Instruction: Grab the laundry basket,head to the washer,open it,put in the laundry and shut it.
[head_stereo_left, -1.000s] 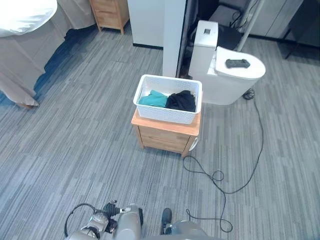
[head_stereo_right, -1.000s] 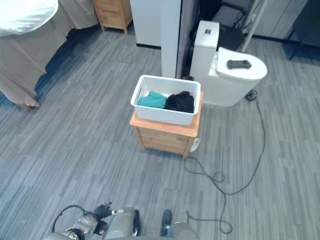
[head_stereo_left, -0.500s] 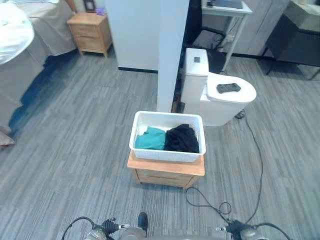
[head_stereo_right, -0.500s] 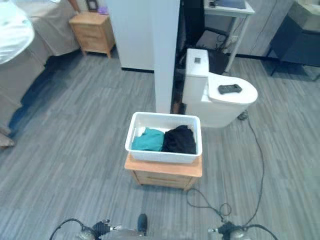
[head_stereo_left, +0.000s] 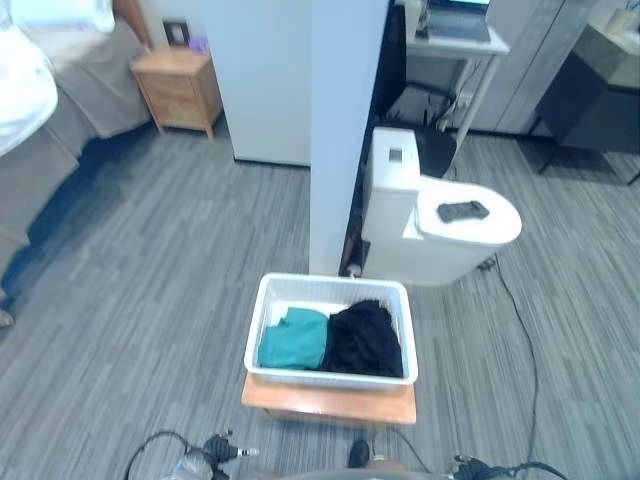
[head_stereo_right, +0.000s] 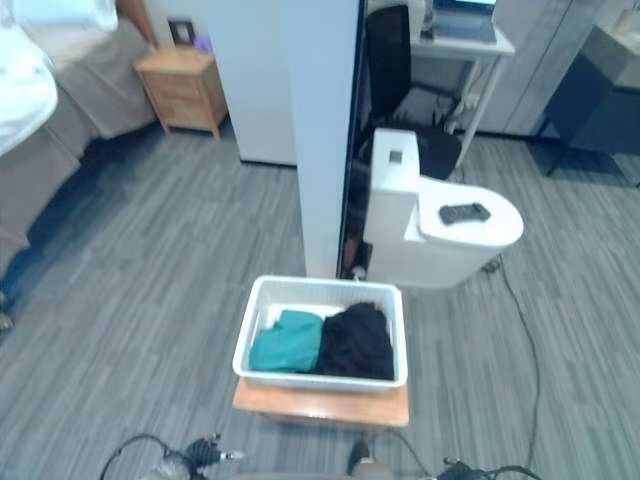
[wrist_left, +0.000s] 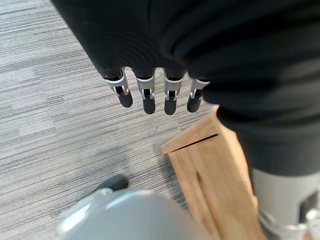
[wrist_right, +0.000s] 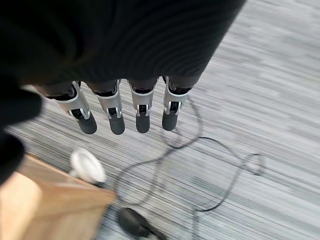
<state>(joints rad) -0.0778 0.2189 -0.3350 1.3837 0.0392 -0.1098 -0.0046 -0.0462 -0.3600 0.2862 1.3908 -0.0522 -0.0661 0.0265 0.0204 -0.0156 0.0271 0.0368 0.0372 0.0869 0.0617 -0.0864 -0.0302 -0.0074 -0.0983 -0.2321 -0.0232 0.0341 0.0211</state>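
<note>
- leftmost, the left hand (wrist_left: 150, 95) hangs over grey striped floor (head_stereo_left: 150, 280) in its own wrist view, fingers (wrist_left: 148, 100) straight and released, holding nothing; a corner of the wooden stand (wrist_left: 215, 170) sits just beside them.
- far back on the left, a small wooden nightstand (head_stereo_left: 180, 88) stands against a white wall (head_stereo_left: 265, 70), beside a bed (head_stereo_left: 40, 110) under beige cloth.
- near the middle, the white laundry basket (head_stereo_left: 332, 290) rests on the low wooden stand (head_stereo_left: 330, 400), close in front of the robot. its long axis runs left to right across the head views, long side facing the robot, open top up.
- inside the basket, a teal garment (head_stereo_left: 292, 340) lies in the left half and a black garment (head_stereo_left: 365, 340) in the right half, touching each other.
- just behind the basket rises a white pillar (head_stereo_left: 345, 130).
- right of the pillar sits a white toilet (head_stereo_left: 430, 215), its bowl end pointing right, with a dark remote-like object (head_stereo_left: 463, 211) on the closed lid.
- behind it, a dark chair (head_stereo_right: 400, 60) stands at a white desk (head_stereo_left: 455, 30).
- rightmost, the right hand (wrist_right: 130, 107) hangs over the floor in its wrist view, fingers (wrist_right: 115, 116) straight and relaxed, empty; the stand's corner shows nearby.
</note>
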